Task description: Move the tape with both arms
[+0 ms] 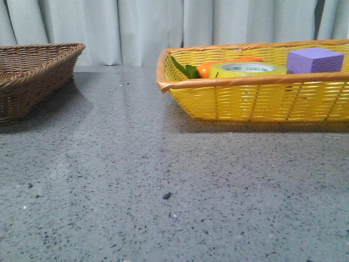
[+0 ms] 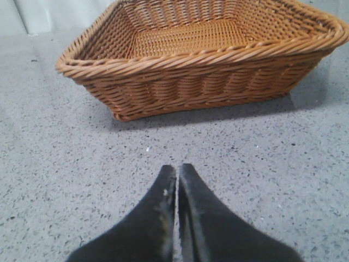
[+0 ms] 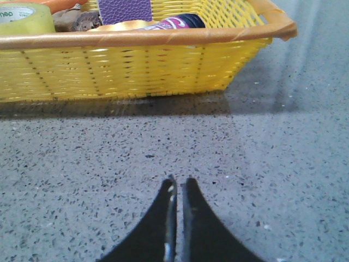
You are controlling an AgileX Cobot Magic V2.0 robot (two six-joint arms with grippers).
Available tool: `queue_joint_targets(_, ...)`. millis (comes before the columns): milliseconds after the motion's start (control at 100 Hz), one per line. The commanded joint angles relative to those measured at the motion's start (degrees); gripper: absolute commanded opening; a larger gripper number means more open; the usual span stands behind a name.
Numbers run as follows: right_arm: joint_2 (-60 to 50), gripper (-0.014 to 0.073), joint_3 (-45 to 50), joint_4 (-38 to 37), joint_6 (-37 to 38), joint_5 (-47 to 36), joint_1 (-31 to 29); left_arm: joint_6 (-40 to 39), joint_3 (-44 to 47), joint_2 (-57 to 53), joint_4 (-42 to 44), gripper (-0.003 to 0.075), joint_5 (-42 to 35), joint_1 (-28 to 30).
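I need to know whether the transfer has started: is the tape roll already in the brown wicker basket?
No: the tape lies in the yellow basket beside the carrot, and the brown wicker basket holds nothing.

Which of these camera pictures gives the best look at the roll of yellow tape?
The front view: the tape lies flat in the yellow basket, its top ring and green lettering showing above the rim. The right wrist view catches only a piece of it at the picture's edge. The left wrist view shows none of it, only the brown basket.
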Motion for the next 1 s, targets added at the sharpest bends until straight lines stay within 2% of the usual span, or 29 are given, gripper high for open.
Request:
queue_joint_targets(0, -1.2, -0.0074, 1.2, -0.6, 0.0, -1.2, -0.3, 0.2, 0.6, -1.7, 0.1, -0.002, -5.1, 0.0)
queue_joint_targets(210, -1.2, -0.0074, 1.2, -0.6, 0.0, -1.2, -0.3, 0.2, 0.6, -1.7, 0.1, -0.0021, -7.5, -0.2)
queue_joint_targets(450, -1.2, -0.0074, 1.2, -0.6, 0.0, -1.6, -0.3, 0.2, 0.6, -1.7, -0.7, -0.0021, -10.8, -3.6)
queue_joint_targets(730, -1.2, -0.0074, 1.2, -0.5, 0.0, -12.2, -0.3, 0.2, 0.6, -1.7, -4.5, -0.002, -15.0, -3.6)
queue_joint_targets(990, -1.2, -0.0074, 1.2, -0.5, 0.0, -15.7, -0.3, 0.2, 0.6, -1.7, -4.5, -0.002, -15.5, -3.6)
